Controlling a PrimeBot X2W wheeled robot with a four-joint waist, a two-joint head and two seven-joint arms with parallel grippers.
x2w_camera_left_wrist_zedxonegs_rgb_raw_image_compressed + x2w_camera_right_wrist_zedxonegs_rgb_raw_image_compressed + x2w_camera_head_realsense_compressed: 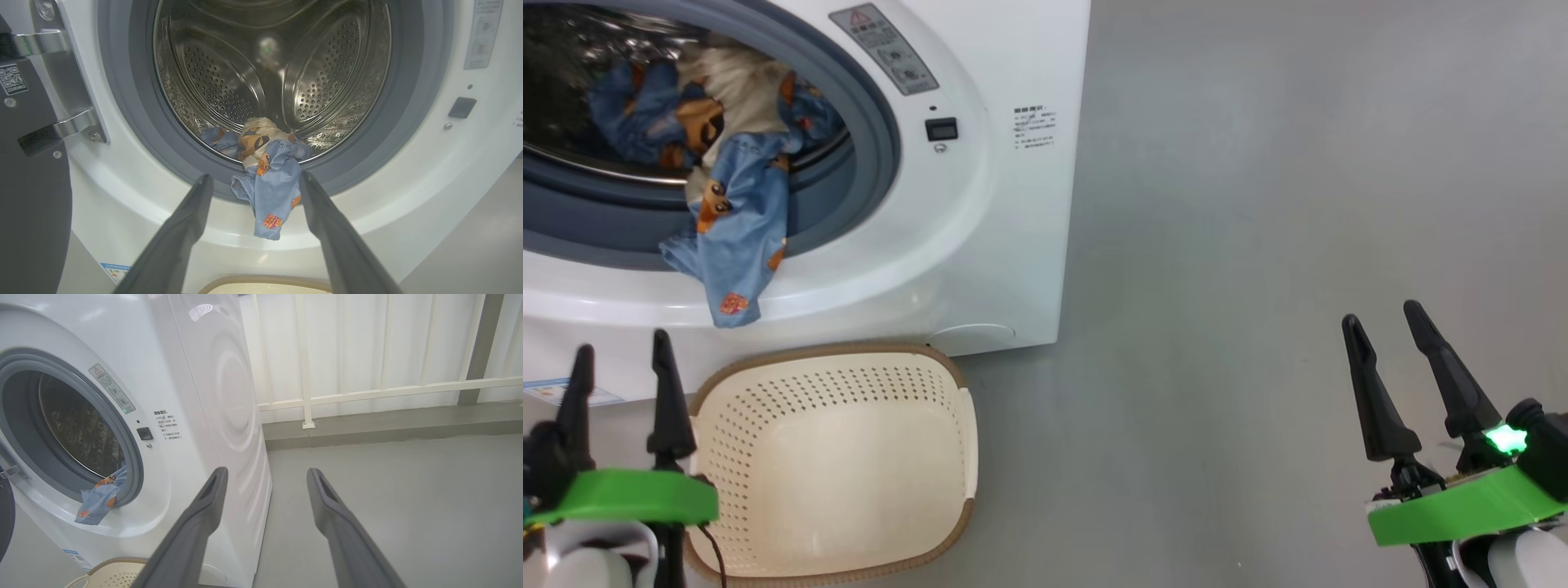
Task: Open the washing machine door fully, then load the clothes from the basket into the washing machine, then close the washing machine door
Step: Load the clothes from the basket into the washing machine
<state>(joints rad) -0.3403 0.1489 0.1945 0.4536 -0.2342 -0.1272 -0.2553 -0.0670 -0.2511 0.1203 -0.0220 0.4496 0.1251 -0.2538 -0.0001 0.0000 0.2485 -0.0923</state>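
Note:
The white washing machine [980,245] stands with its door [28,196] swung open at the left edge of the left wrist view. The clothes [727,171], blue fabric with bear prints and a cream piece, lie at the drum's mouth, and a blue flap [269,200] hangs out over the grey gasket [874,139]. The cream basket [841,465] sits empty on the floor below the opening. My left gripper [621,351] is open beside the basket's left rim, pointing at the machine. My right gripper [1380,314] is open over bare floor, well to the right.
Grey floor [1258,245] stretches to the right of the machine. In the right wrist view a white railing [367,392] and a low grey kerb run along the far wall behind the machine.

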